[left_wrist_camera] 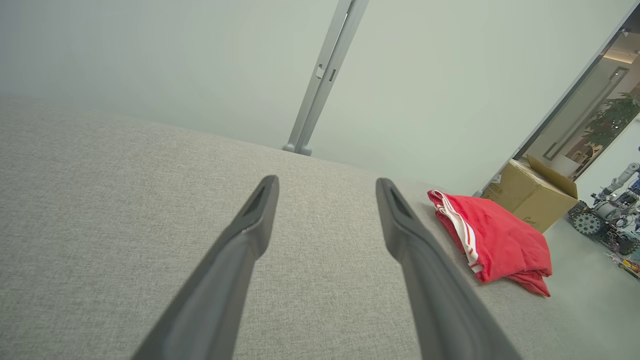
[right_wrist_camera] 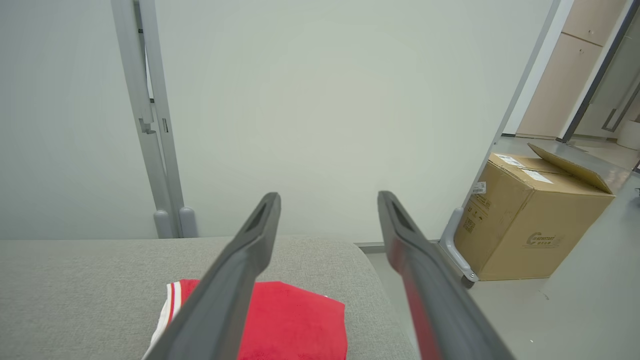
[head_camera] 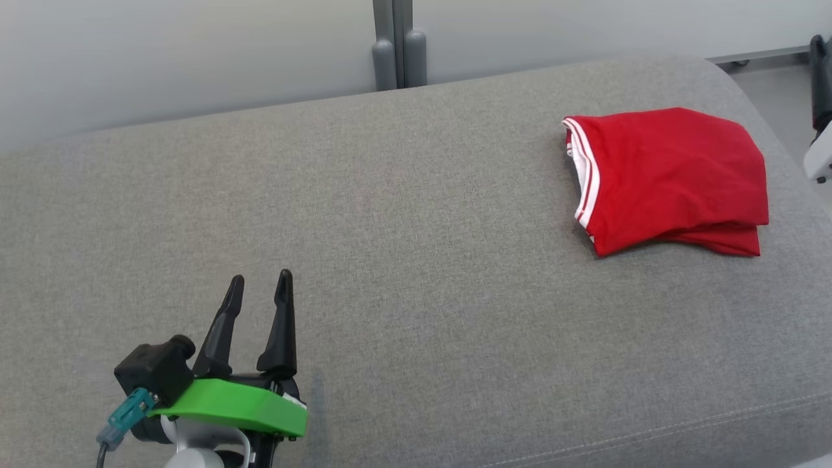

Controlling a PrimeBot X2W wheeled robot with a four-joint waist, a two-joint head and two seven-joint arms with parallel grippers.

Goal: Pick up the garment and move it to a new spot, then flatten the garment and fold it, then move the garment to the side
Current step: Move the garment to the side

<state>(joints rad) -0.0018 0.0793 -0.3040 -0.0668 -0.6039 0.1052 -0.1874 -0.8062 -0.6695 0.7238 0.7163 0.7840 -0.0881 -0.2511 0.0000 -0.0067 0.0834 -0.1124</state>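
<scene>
One folded red fabric garment with white-striped trim (head_camera: pixel 669 179) sits on the grey upholstered surface (head_camera: pixel 416 260), well off to the right of the left end effector (head_camera: pixel 261 278) and a bit further ahead of it. That left end effector is wide open with nothing between its fingers, low over bare grey fabric. Same deal with the right end effector (right_wrist_camera: pixel 328 196): spread wide, empty, up above the garment and not touching it. Off to its right, a brown cardboard box (right_wrist_camera: pixel 530 225) is on the floor past the surface's end.
</scene>
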